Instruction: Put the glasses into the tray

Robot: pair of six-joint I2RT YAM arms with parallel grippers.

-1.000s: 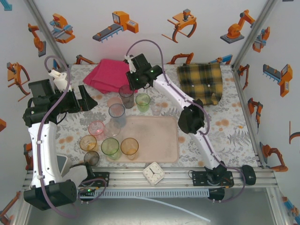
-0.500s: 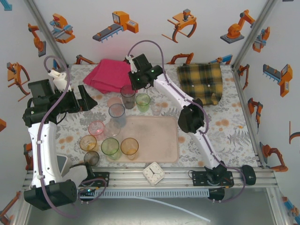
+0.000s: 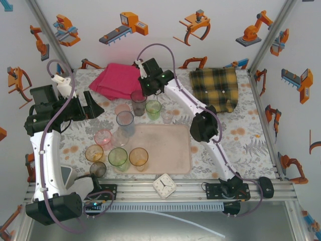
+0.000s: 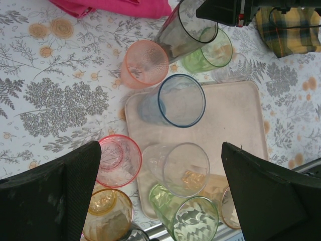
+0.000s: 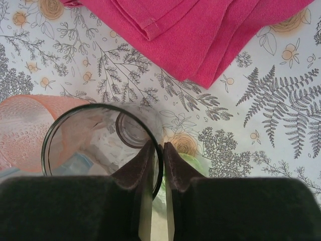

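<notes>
Right gripper (image 5: 156,168) pinches the rim of a tall smoky-grey glass tumbler (image 5: 100,145), one finger inside the wall and one outside, pressed nearly together on the glass. That tumbler is beyond the far-left corner of the large pale-pink rectangular tray (image 3: 165,148), just in front of the folded magenta cloth (image 5: 200,30). I cannot tell whether it has left the table yet.

Left gripper (image 3: 93,106) hovers spread wide over the left side of the table, holding nothing.

As for progress, the job looks less than half done. A blue-tinted tumbler (image 4: 180,100), a clear tumbler (image 4: 175,168), a green tumbler (image 4: 188,218) and an amber tumbler (image 3: 138,156) sit along the tray's left edge, on it or overlapping its rim. Most of the tray is bare.

Left to move, by my reading, are:
- the gripped smoky-grey one
- a peach dimpled tumbler (image 4: 145,63) beside it
- a second green tumbler (image 4: 208,50)
- a small clear glass (image 3: 167,116)
- a pink tumbler (image 4: 118,159)
- a second amber tumbler (image 4: 105,213)
- a dark tumbler (image 3: 98,169) on the near left
</notes>
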